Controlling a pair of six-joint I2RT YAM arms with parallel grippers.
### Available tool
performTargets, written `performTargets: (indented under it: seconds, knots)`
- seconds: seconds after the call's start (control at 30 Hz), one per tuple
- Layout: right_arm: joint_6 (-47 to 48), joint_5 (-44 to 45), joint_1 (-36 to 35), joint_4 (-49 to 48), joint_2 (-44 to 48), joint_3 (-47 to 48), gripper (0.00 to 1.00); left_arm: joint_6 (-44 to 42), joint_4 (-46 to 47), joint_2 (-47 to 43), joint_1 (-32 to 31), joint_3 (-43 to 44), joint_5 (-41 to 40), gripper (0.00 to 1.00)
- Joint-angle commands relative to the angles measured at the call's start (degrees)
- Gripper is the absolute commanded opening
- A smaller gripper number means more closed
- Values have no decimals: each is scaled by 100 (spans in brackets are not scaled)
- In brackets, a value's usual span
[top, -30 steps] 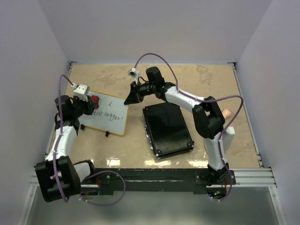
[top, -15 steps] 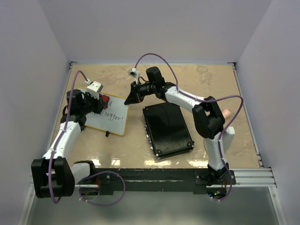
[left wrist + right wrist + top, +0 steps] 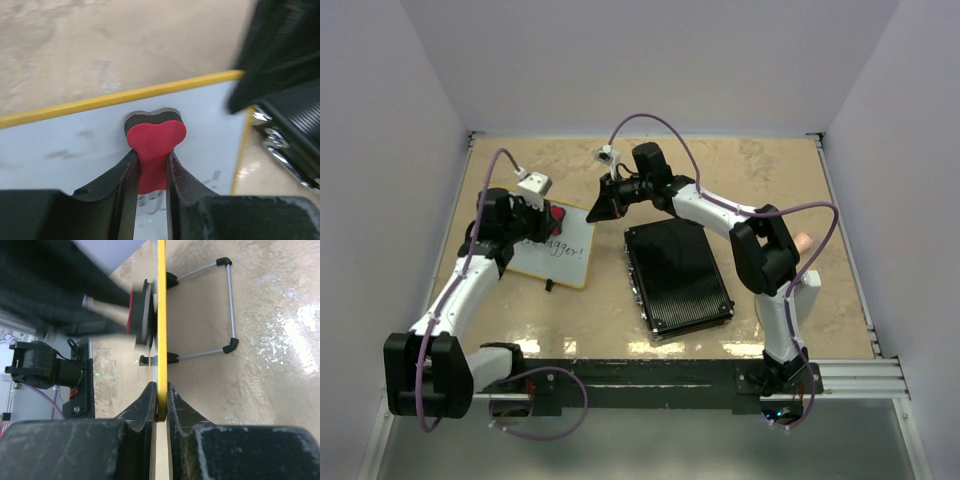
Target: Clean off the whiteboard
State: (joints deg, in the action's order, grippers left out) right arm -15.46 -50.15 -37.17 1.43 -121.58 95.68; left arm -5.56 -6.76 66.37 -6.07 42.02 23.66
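The whiteboard stands on little black feet at the left of the table, with black handwriting on its lower part. My left gripper is shut on a red heart-shaped eraser and presses it against the board's upper right area. My right gripper is shut on the board's yellow-tan frame at its top right corner. In the right wrist view the board is edge-on, with its wire stand behind it.
A black ribbed rectangular case lies right of the board in the table's middle; its edge shows in the left wrist view. A pale object sits behind the right arm's elbow. Walls enclose the table on three sides.
My left gripper has slid the eraser rightward along the board's top. The upper writing near the left still shows in part. The right gripper has stayed put on the frame.
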Motion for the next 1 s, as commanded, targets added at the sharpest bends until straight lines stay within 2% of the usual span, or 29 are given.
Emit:
performTargets:
  seconds: [0.0, 0.1, 0.23, 0.43, 0.6, 0.73, 0.83, 0.87, 0.97]
  knots:
    - [184, -373, -194, -91, 3, 30, 0, -409, -44, 228, 1026, 157, -1038, 0]
    - [158, -381, -194, -99, -15, 56, 0, -708, -70, 166, 1230, 166, -1083, 0]
    - [105, -346, -212, -117, -50, 65, 0, -868, -62, -10, 1099, 105, -705, 0]
    - [8, -337, -300, -275, -112, 100, 0, -719, -395, 60, 63, 236, -476, 0]
    - [8, -311, -309, -258, -103, 127, 0, -341, -746, 473, -342, 342, -625, 0]
    - [35, -311, -309, -249, -59, 91, 0, -305, -1134, 728, -299, 701, -1134, 0]
    - [43, -302, -317, -249, -59, 74, 0, -235, -1423, 860, 78, 1052, -1215, 0]
    - [43, -294, -309, -240, -50, 74, 0, -226, -1659, 999, 427, 1167, -1171, 0]
    - [52, -293, -309, -249, -50, 91, 0, -339, -1793, 1098, 938, 1449, -1232, 0]
